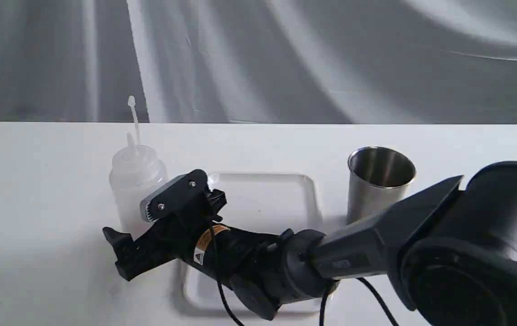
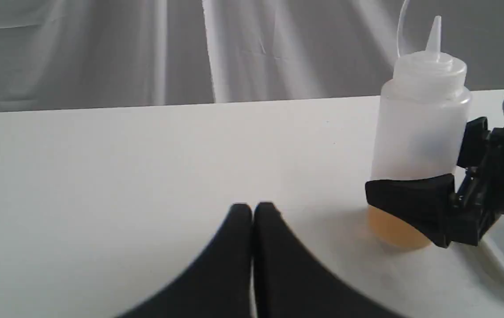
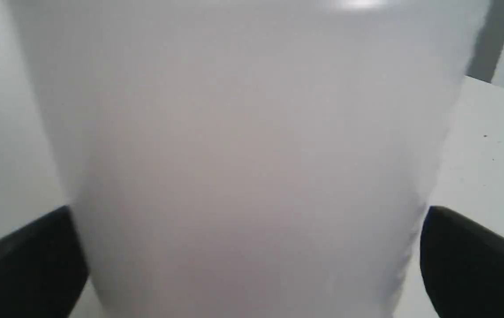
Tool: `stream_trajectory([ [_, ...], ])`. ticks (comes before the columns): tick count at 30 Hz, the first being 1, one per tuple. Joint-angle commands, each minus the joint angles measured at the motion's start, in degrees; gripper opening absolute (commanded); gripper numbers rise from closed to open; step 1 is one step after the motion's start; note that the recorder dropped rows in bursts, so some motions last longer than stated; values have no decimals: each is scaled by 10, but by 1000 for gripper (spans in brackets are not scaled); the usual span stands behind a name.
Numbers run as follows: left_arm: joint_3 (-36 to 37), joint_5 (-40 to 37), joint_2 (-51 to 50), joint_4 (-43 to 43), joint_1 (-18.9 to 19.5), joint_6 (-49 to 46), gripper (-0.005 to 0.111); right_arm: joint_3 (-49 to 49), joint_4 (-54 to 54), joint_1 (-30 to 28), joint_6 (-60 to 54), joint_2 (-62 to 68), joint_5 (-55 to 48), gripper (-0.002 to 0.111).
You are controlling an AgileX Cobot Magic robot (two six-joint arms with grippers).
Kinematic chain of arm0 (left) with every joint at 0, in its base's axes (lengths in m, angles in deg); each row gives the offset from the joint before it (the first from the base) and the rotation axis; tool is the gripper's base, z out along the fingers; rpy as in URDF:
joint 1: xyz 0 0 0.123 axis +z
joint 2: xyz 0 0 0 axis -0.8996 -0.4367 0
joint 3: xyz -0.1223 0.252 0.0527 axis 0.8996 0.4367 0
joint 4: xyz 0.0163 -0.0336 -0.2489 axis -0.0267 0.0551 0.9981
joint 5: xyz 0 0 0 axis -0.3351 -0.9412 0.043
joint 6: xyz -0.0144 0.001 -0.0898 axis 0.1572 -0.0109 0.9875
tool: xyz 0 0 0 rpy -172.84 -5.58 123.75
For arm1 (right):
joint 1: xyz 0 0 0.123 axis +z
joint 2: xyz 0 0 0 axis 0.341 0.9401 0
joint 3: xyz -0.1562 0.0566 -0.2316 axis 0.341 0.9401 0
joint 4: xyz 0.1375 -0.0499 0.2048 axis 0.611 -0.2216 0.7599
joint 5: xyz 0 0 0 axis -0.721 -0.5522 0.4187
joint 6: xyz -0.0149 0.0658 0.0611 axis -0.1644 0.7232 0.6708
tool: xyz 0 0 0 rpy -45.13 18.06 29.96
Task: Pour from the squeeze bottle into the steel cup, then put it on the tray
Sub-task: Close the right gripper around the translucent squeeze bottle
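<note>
Squeeze bottle (image 1: 133,181): translucent white cylinder, domed cap, thin nozzle uncapped, tethered tip carried on strap above it. Stood upright on desk (image 1: 36,181), just left of tray in exterior view. Shallow orange liquid layer seen at base.
Steel cup (image 1: 378,181): brushed tumbler, tapered toward base, rolled rim, stood upright on desk right of tray.
Tray (image 1: 263,199): flat, white, glossy, rounded corners, low rim, laid between bottle and cup.

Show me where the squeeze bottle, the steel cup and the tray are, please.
squeeze bottle (image 2: 419,132): left wrist view, middle of its translucent body.
steel cup (image 1: 370,194): exterior view, on its outer wall.
tray (image 1: 263,199): exterior view, bare part of its floor.
</note>
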Motion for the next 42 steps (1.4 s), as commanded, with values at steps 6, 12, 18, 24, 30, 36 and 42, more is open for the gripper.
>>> stream_trajectory([
  [6,3,4,1,0,-4,2,0,-35,22,-1,15,27,-4,105],
  [12,3,4,1,0,-4,1,0,-38,22,-1,16,29,8,105],
  [18,3,4,1,0,-4,1,0,-38,20,-6,16,29,16,104],
  [24,3,4,1,0,-4,2,0,-38,20,-7,15,29,19,86],
  [30,3,4,1,0,-4,2,0,-38,20,-7,15,28,20,42],
  [36,3,4,1,0,-4,1,0,-38,-10,-7,15,6,6,0],
  [42,3,4,1,0,-4,1,0,-38,-21,-7,15,-46,-20,0],
])
